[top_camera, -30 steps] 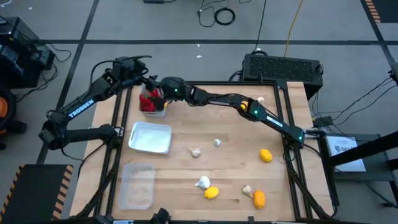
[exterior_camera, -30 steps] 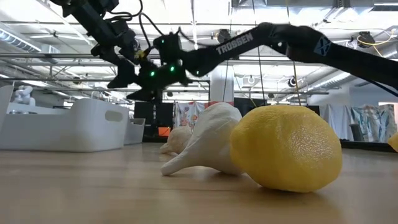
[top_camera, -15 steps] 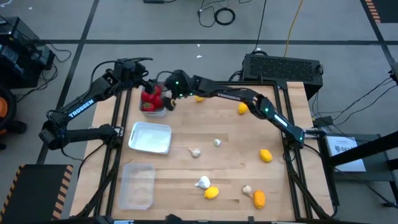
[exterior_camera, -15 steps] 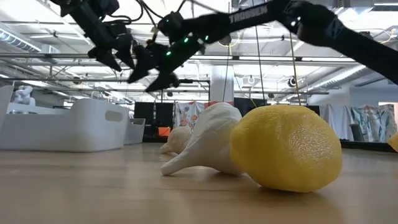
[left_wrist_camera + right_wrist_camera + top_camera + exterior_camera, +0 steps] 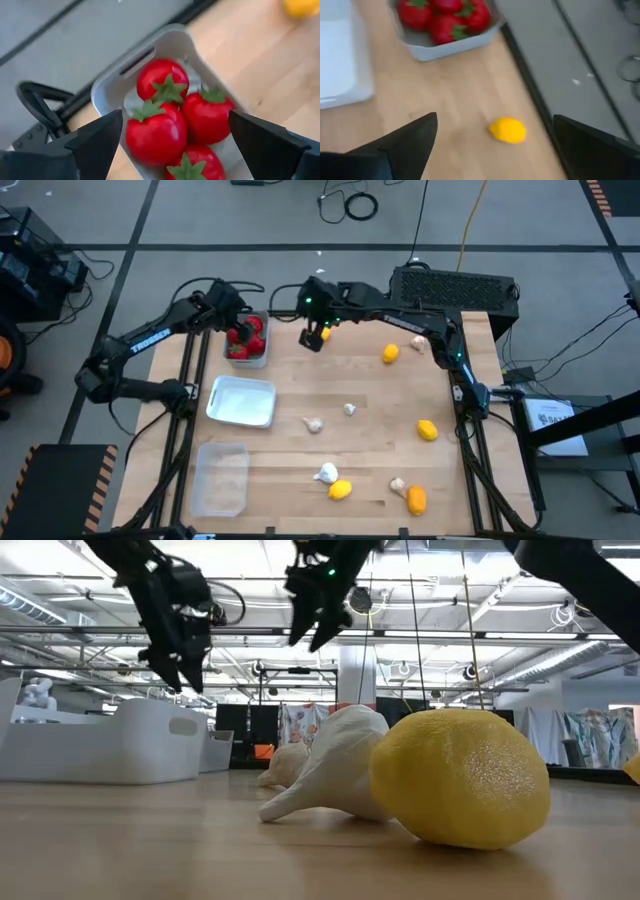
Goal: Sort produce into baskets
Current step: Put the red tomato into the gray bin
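Table: my pale wooden tabletop (image 5: 340,450), matt, faint grain.
Fruit: red round glossy plastic tomatoes (image 5: 156,137).
Tray: grey smooth plastic basket (image 5: 107,90).
Lemon: yellow dimpled oval (image 5: 460,778).

Two dark, slender jointed arms are seen, white TROSSEN lettering printed along the left arm (image 5: 150,340); a green light is lit on the right arm (image 5: 400,315).

Evenly bright throughout, lit by rows of ceiling lamps (image 5: 480,615) seen across the room in the low view. Soft, short shadows under the pieces on the table (image 5: 370,460). Slight glare on the near lemon (image 5: 460,777), sharp at its skin, hazy background behind. Motion blur in the right wrist view, smearing a small lemon (image 5: 508,130). Left wrist view crisp on the red fruits (image 5: 170,112).
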Motion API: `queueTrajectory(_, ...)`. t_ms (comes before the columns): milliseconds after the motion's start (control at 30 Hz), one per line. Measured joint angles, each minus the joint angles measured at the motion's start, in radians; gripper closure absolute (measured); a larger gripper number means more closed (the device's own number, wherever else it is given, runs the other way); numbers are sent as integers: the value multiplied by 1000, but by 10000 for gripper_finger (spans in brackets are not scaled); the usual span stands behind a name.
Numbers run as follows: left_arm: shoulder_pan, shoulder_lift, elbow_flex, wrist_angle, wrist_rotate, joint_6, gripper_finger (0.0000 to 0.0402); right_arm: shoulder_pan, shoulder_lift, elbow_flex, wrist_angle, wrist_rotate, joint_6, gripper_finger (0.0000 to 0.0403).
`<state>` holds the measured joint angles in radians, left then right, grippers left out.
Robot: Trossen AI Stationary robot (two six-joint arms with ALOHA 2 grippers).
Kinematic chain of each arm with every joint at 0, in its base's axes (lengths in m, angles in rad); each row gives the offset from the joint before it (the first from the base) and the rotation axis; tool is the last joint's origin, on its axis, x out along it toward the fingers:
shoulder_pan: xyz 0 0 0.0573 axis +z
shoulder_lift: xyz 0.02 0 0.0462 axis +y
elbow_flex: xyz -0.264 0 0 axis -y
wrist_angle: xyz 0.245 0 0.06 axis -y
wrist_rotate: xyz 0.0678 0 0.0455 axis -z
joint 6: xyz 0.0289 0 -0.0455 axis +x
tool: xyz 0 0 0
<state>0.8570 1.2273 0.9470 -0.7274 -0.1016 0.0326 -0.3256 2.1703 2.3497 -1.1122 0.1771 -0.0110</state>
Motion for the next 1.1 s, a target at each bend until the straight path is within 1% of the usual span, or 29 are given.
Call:
queueTrajectory(67,0,32,0,-10,-14,1,50,-1,-19,0,-21,42,7,19)
queueTrajectory(133,0,46,0,-19,-32,5,72,-1,-33,0,-51,72,9,19)
queueTrajectory(267,0,48,0,-19,-52,7,134,-2,-43,0,-69,88,9,19)
queueTrajectory(400,0,56,0,-39,-52,7,218,-10,-42,0,-90,87,10,19)
queueTrajectory(600,0,105,0,-52,-59,9,376,-14,-42,0,-91,90,2,19)
queueTrajectory(633,0,111,0,-52,-59,8,388,-14,-42,0,-91,89,0,19)
queueTrajectory(833,0,140,0,-49,-60,8,388,-26,-42,0,-111,89,-8,19)
queueTrajectory(933,0,152,0,-49,-62,23,395,-33,-42,0,-113,89,-6,19)
queueTrajectory(1100,0,178,0,-40,-85,30,396,-34,-42,0,-113,89,-6,19)
